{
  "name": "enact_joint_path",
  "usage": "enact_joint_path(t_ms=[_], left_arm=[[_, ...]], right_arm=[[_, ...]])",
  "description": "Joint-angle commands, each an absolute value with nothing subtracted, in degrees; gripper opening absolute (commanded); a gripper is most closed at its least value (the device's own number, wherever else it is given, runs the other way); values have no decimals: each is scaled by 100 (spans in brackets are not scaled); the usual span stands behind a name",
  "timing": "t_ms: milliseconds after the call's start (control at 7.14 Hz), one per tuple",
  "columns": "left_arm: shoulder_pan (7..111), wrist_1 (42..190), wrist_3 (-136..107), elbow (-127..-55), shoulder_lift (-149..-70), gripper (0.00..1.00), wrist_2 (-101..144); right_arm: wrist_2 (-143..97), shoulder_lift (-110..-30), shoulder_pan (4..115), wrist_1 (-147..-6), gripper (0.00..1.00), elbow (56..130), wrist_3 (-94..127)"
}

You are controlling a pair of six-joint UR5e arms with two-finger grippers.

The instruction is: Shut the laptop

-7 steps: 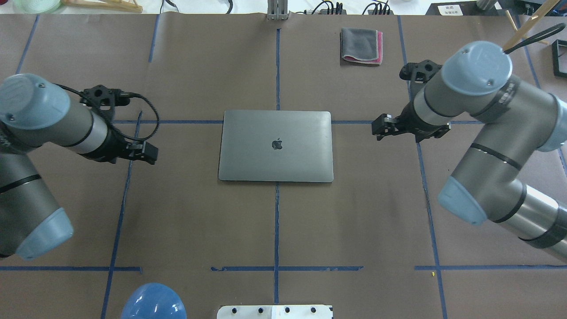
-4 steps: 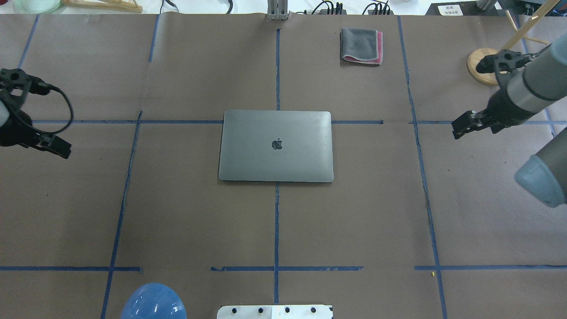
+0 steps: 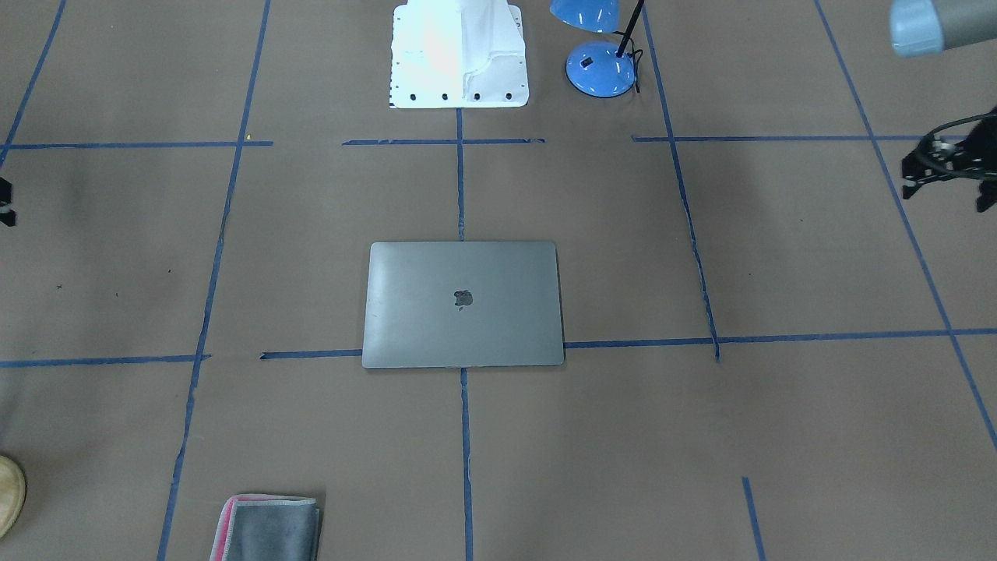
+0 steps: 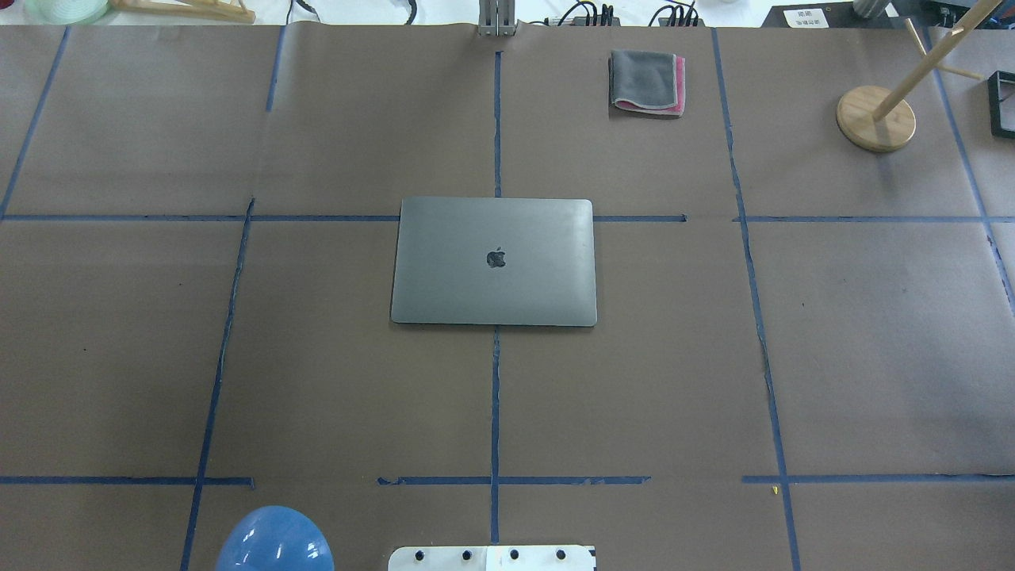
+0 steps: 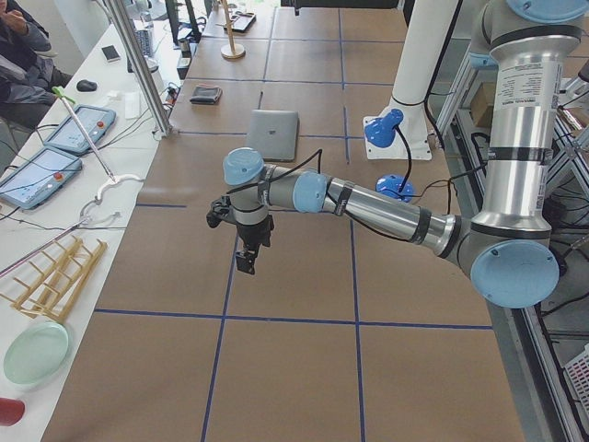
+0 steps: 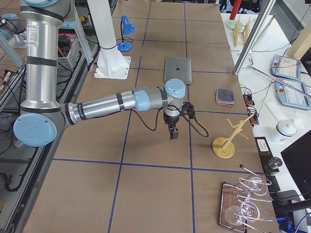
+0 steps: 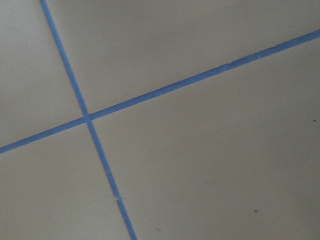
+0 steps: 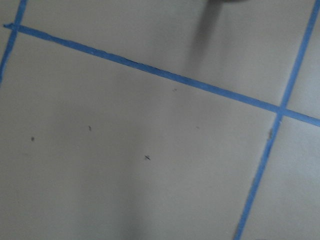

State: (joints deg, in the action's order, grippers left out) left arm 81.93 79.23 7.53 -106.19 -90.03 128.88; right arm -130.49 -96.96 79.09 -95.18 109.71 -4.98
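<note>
Laptop: you are looking at the laptop (image 4: 493,262) lying flat in the middle of the tabletop. Its lid is resting down on its base with the dark logo facing up, and nothing is touching it.
Left gripper: the left gripper (image 5: 246,264) is hanging fingers-down over the brown paper (image 4: 634,381) toward the table's left end, well apart from the laptop. It is showing clearly only in the side view, and its fingers are wide apart.
Right gripper: the right gripper (image 6: 173,135) is hanging fingers-down toward the table's right end, also well apart from the laptop. Here too the fingers are standing wide apart.
Wrist cameras: both are showing you only bare paper crossed by blue tape lines (image 7: 86,118), with no fingertips in view.
Cloth: a folded grey cloth (image 4: 646,82) with a pink edge is lying near the operators' edge, right of the middle.
Wooden stand: a round-footed wooden stand (image 4: 875,119) is standing by the far right corner.
Lamp: a blue lamp (image 4: 274,541) is sitting at the robot's edge, just left of the white base plate (image 4: 492,557).
</note>
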Motion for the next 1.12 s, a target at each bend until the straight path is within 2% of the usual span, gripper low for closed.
enact_joint_path(t_ms=[0,420,980], left_arm=[[8587,7760,931,-10468,-8608,100,13078],[8806,7761,923,-10442,-8202,100,13104],[8886,7778,993,-10398,-8077,100,13104]], right_arm=[[-13147,-10220,8418,-9694,99,10856,-793],[-13271,-10327,8552,-9668,100,10863,-247],[-13271,-10406,8552,-9642,100,10907,-246]])
